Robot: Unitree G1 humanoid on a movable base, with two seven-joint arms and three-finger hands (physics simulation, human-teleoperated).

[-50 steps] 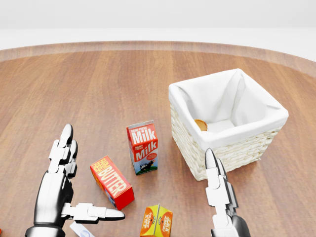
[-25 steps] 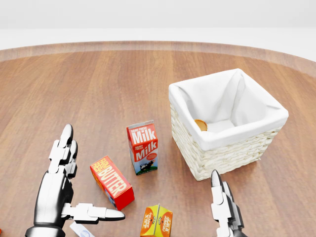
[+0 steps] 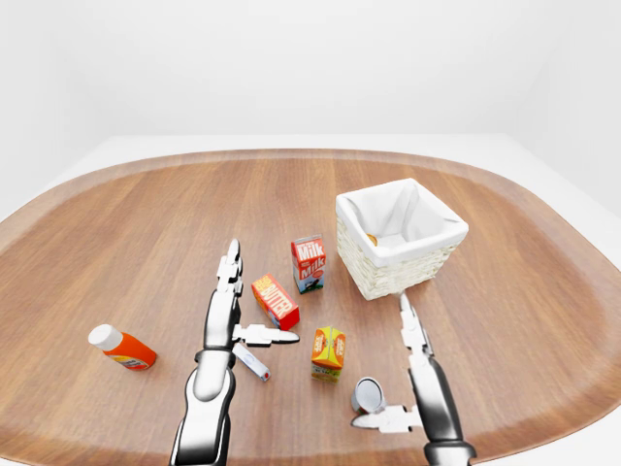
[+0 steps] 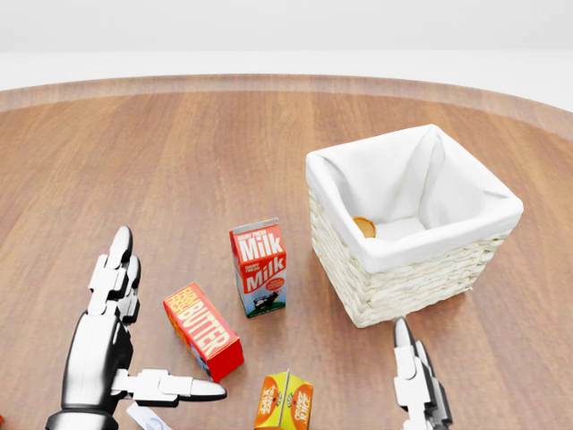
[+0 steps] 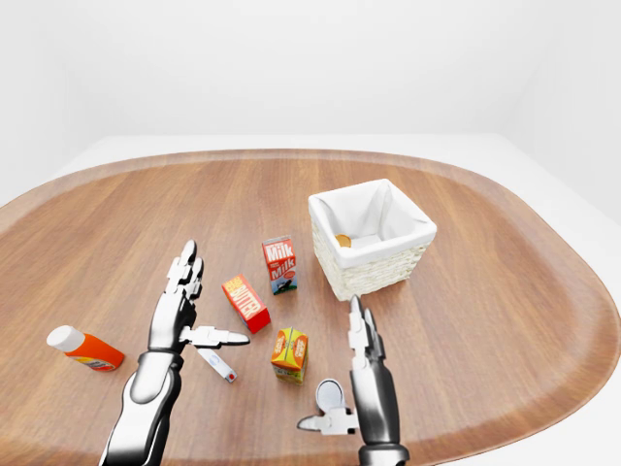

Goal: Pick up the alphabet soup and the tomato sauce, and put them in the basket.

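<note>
While lined in white, the basket (image 4: pixel 421 269) holds 1 orange-topped can (image 4: pixel 363 227).

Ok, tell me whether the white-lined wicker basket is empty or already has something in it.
Not empty. In the head view, one small round orange-topped item lies in the white-lined wicker basket, against its left inner wall. What it is cannot be told.
</note>
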